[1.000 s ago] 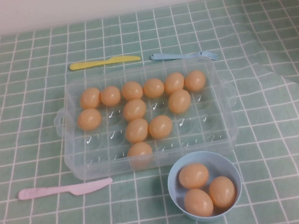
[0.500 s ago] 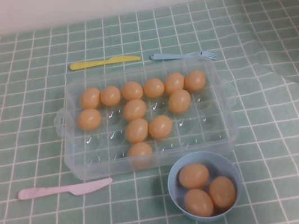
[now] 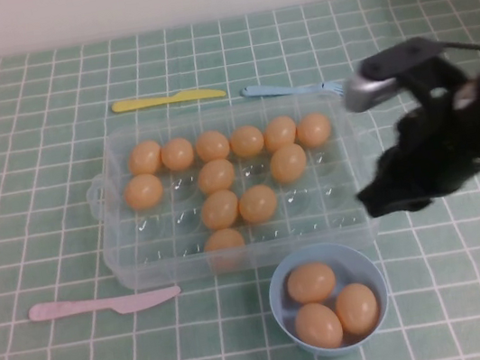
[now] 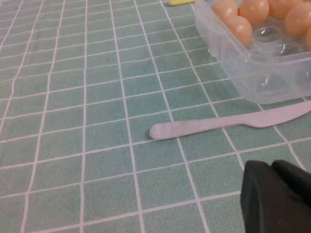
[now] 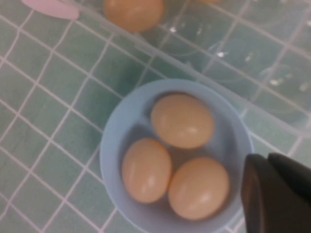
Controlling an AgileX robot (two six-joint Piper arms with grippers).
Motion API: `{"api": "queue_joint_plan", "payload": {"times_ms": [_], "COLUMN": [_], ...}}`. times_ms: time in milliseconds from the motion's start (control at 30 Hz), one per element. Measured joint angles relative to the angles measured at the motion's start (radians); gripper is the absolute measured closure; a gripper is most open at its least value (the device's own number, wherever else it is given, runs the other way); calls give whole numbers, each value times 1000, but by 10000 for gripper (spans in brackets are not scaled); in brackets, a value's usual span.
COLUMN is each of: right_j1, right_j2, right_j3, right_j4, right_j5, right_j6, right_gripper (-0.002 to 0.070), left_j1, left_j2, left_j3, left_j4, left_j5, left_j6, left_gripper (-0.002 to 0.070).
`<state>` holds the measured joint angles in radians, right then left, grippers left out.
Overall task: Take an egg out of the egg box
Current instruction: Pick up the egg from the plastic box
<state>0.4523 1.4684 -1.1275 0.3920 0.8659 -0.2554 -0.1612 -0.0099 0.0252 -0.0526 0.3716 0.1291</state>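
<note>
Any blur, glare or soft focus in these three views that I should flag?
High view: the right arm and right claw at the egg box's right end are smeared by motion blur; everything else is crisp. Right wrist view: soft focus throughout, small glare spots on the clear plastic, the blue bowl casting a shadow. Left wrist view: sharp and evenly lit; the left claw is a dark shape near the pink knife.

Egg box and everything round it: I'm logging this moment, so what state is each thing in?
egg box: lidless, twelve eggs inside, many cups bare.
blue bowl: upright, holds three eggs.
pink knife: flat on the cloth.
right pincer: raised at the box's right end.
left pincer: raised, near the pink knife.
</note>
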Motion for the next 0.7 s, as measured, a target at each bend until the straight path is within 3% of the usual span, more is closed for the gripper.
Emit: {"api": "queue_joint_plan", "payload": {"times_ms": [200, 333, 600, 700], "right_j1": [66, 69, 69, 69], "right_j2": [187, 285, 451, 522], "right_j3": [-210, -329, -518, -585], "right_j4": [-26, -37, -78, -82], "right_j5": [54, 62, 68, 70], "right_j6": [-1, 65, 347, 468], "right_gripper": [685, 629, 280, 216], "left_j1": [0, 0, 0, 0], "left_j2": [0, 0, 0, 0], "left_j3": [0, 0, 0, 0], "left_j4": [0, 0, 0, 0], "left_j5": [0, 0, 0, 0], "left_j6": [0, 0, 0, 0], "left_gripper": [678, 678, 678, 678]}}
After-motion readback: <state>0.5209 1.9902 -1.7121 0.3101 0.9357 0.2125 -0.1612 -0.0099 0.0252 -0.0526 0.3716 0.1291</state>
